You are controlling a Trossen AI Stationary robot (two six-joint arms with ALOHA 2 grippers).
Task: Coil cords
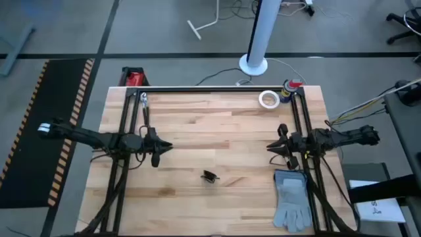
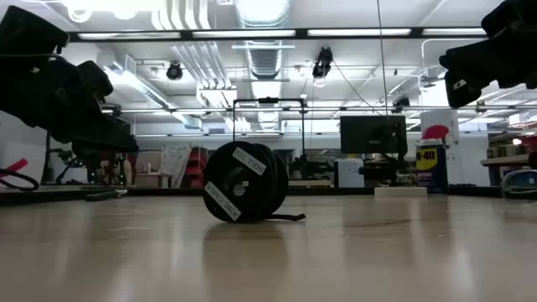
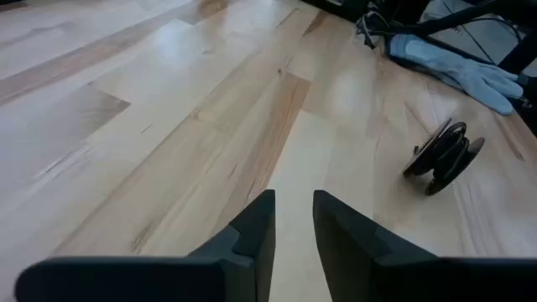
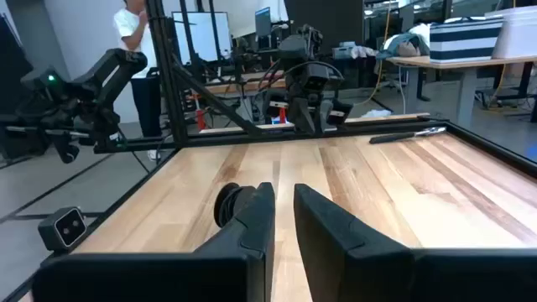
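While both arms hung above the table [image 1: 197, 131], the cord [image 1: 210, 176] sat wound into a small tight black coil, standing on edge near the front middle, touching nothing else. Left gripper [image 1: 163, 149] hovered off to the coil's left, fingers [image 3: 256, 235] only a narrow gap apart and empty. Right gripper [image 1: 272, 146] was over on the right, fingers [image 4: 258, 216] also nearly closed, holding nothing. Grey glove [image 1: 293, 199] lay flat at the near right corner.
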